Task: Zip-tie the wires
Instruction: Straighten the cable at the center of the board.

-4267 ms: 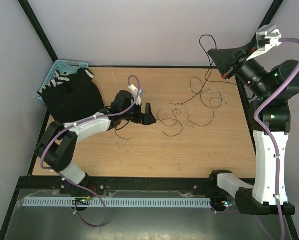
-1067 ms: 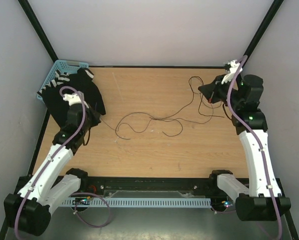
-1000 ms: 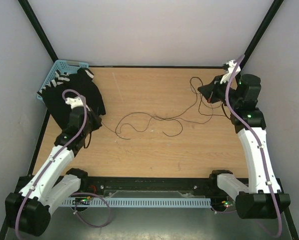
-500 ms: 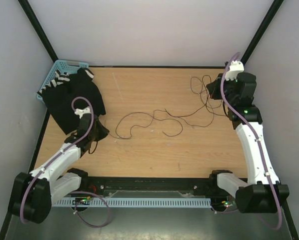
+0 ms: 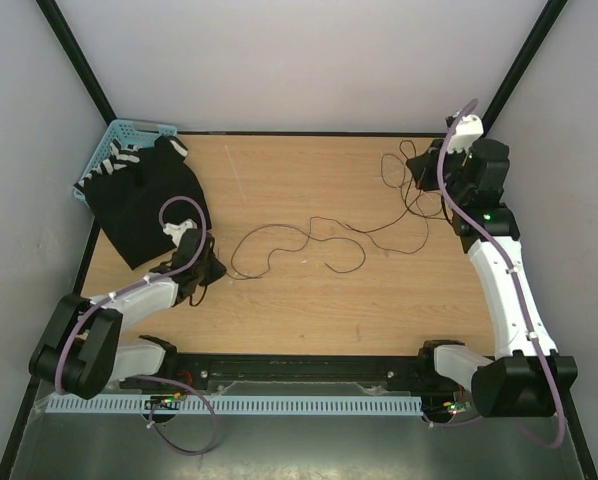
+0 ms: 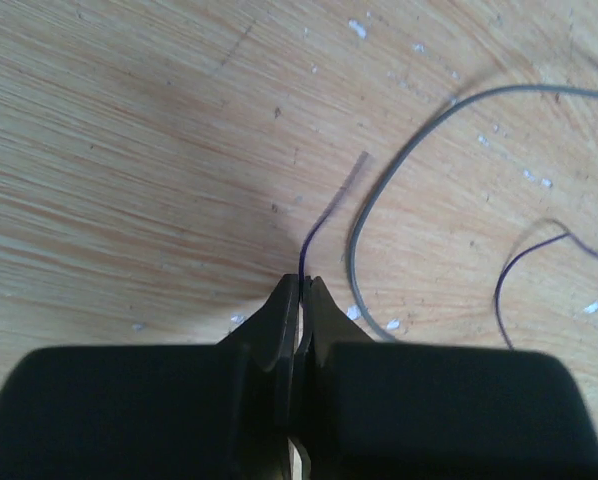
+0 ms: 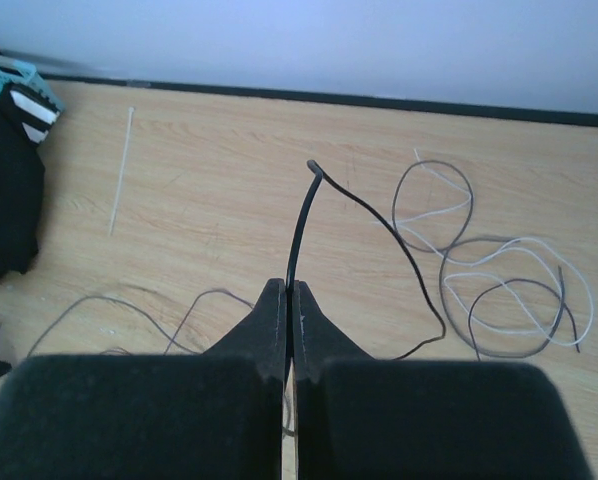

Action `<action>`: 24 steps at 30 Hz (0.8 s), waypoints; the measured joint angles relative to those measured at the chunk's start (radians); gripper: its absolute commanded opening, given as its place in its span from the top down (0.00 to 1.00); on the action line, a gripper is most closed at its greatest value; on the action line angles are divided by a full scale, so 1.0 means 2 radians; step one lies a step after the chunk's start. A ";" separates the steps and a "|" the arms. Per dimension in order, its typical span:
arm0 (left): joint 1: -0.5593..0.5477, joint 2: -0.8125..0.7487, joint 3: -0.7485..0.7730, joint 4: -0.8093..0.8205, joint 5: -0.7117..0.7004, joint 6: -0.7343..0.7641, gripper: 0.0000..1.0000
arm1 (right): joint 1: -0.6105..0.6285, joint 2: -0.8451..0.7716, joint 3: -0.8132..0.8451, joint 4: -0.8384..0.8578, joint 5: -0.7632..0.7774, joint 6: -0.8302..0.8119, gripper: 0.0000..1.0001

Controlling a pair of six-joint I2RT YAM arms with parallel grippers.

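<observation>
The wires (image 5: 309,238) trail in thin black loops across the middle of the table, with more coils at the back right (image 5: 404,190). My left gripper (image 5: 211,270) sits low near the front left and is shut on one fine wire end (image 6: 317,222), its tips (image 6: 301,283) pressed together just above the wood. My right gripper (image 5: 417,168) is at the back right, shut (image 7: 289,287) on a thicker black wire (image 7: 301,215) that arches up from the closed jaws. The zip tie (image 7: 121,170) lies flat on the wood, a thin white strip near the black cloth.
A black cloth with white stripes (image 5: 144,195) lies at the back left, half over a blue basket (image 5: 129,130). Grey and white wire coils (image 7: 499,280) lie beside my right gripper. Black frame posts stand at both back corners.
My left gripper has pulled back toward the near edge, still holding its wire. My right gripper has moved lower. The wire loops between them have slackened.
</observation>
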 measured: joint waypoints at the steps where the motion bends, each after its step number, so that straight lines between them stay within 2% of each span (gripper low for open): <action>1: 0.000 0.004 0.000 0.007 -0.001 -0.002 0.95 | 0.003 0.000 -0.005 0.000 0.003 -0.002 1.00; 4: 0.000 0.020 0.002 0.026 -0.003 -0.006 0.92 | 0.016 0.008 -0.017 -0.002 0.030 -0.012 1.00; 8: 0.000 0.036 0.008 0.043 -0.004 -0.009 0.88 | 0.035 0.027 -0.018 -0.006 0.106 -0.027 1.00; 13: -0.002 0.033 0.007 0.044 -0.014 -0.007 0.85 | 0.041 0.047 0.010 -0.026 0.212 -0.044 1.00; 16: -0.002 0.029 0.006 0.042 -0.019 -0.005 0.84 | 0.040 0.047 0.028 -0.029 0.241 -0.051 1.00; 19: -0.002 0.027 0.006 0.040 -0.023 -0.001 0.84 | 0.041 0.047 0.037 -0.027 0.219 -0.055 1.00; 24: -0.002 0.011 0.003 0.027 -0.028 0.014 1.00 | 0.052 0.046 0.035 -0.027 0.106 -0.052 1.00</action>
